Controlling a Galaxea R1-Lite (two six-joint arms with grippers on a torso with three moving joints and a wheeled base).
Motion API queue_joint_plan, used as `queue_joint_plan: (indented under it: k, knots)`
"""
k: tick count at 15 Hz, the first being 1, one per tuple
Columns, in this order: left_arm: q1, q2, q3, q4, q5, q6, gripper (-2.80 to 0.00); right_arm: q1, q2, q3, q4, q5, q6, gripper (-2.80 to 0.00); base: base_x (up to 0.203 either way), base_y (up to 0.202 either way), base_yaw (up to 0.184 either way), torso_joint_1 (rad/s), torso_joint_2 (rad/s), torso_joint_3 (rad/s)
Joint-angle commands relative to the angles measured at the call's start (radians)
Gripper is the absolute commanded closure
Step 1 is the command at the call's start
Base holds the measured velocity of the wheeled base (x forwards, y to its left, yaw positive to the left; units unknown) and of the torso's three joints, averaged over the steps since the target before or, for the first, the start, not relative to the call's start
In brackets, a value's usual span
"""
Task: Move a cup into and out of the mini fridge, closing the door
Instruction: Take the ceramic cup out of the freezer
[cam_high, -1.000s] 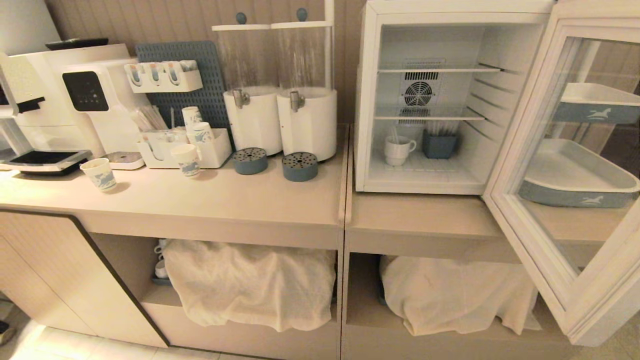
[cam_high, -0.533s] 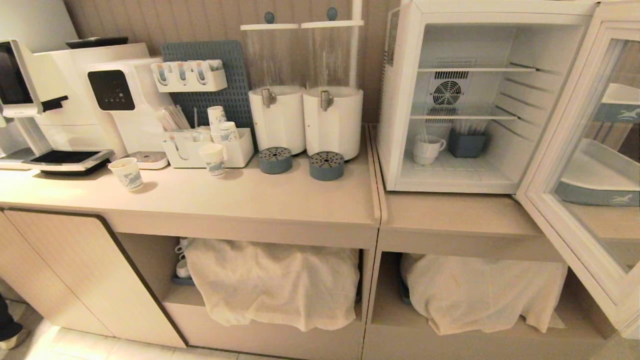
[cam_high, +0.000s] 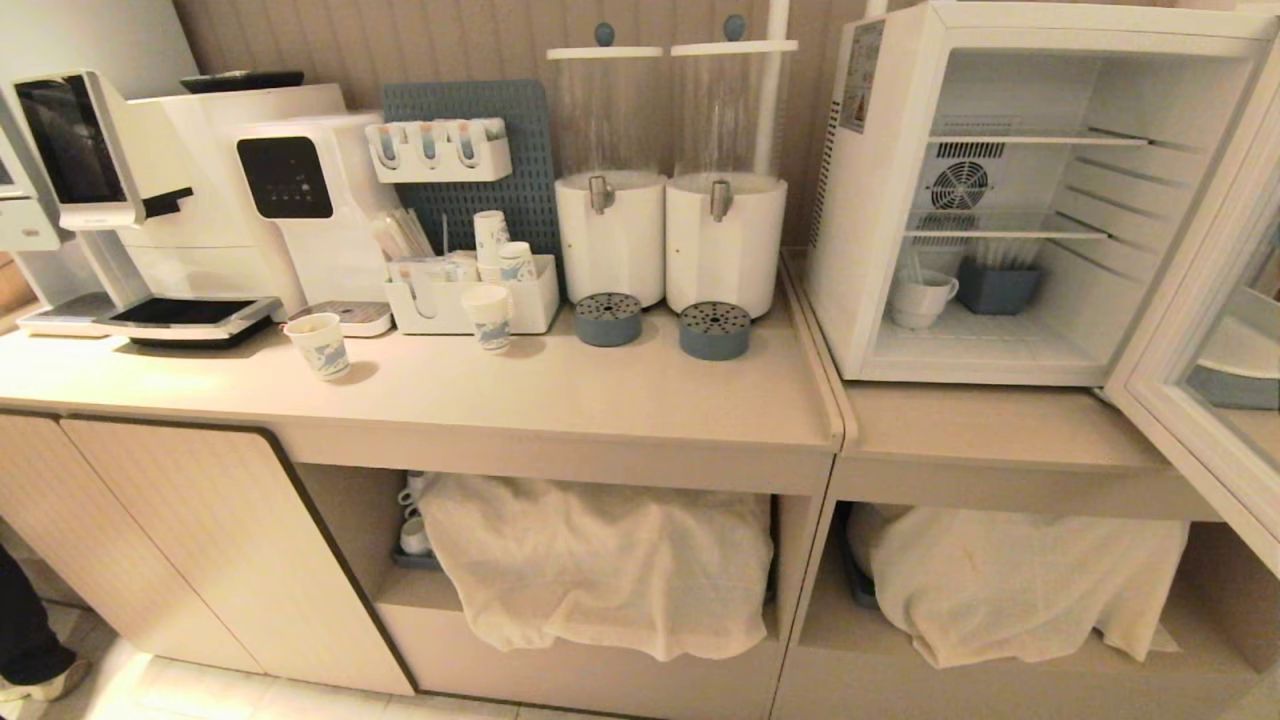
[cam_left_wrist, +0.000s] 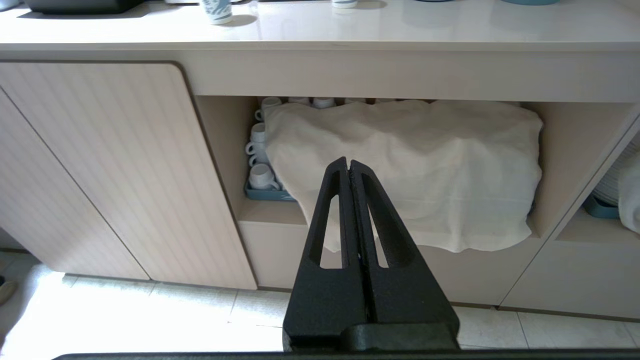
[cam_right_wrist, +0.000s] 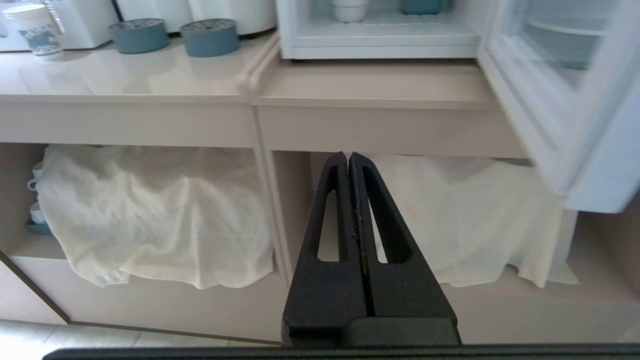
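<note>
One mini fridge (cam_high: 1040, 190), white, stands on the lower right section of the counter (cam_high: 560, 395), its door (cam_high: 1205, 330) swung wide open toward the right; wire shelves and a rear fan are visible inside. One cup (cam_high: 920, 298), squat white ceramic with a side handle, sits on the fridge floor at the left, just beside a blue-grey holder (cam_high: 997, 284); in the right wrist view only the cup's base (cam_right_wrist: 350, 9) shows at the frame edge.

Two white drink dispensers (cam_high: 668, 235) with clear upper tanks stand left of the fridge, a round blue drip tray (cam_high: 714, 330) before each. Further left: a white organiser (cam_high: 470, 300) with stacked printed paper cups, two loose paper cups (cam_high: 320, 345) on the counter, two white machines (cam_high: 250, 190) with black screens, and a blue pegboard (cam_high: 470, 165).

Two open shelves under the counter hold items covered by cream cloths (cam_high: 610, 560); white mugs (cam_left_wrist: 260, 160) on a blue tray show beside the left cloth.

Left pincer (cam_left_wrist: 348, 167): pressed together, empty, low before the left shelf. Right pincer (cam_right_wrist: 348, 161): pressed together, empty, low before the shelf divider.
</note>
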Motion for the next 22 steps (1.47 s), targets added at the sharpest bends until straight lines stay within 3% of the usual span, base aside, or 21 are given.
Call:
queue_joint_plan:
  k: [1, 12, 22]
  knots:
    - [0.001, 0.001, 0.0, 0.0, 0.0, 0.0, 0.0, 0.001, 0.0, 0.014, 0.0, 0.001, -0.001, 0.0, 0.0, 0.115, 0.006, 0.002, 0.0, 0.007]
    - [0.001, 0.001, 0.0, 0.0, 0.001, 0.006, 0.0, 0.001, 0.0, 0.014, 0.0, 0.001, -0.001, 0.0, 0.0, 0.005, 0.0, 0.0, 0.0, 0.0]
    - [0.001, 0.001, 0.0, 0.0, 0.0, 0.006, 0.0, 0.001, 0.0, 0.014, 0.0, 0.001, -0.001, 0.0, 0.184, 0.0, 0.0, 0.002, 0.0, 0.002]
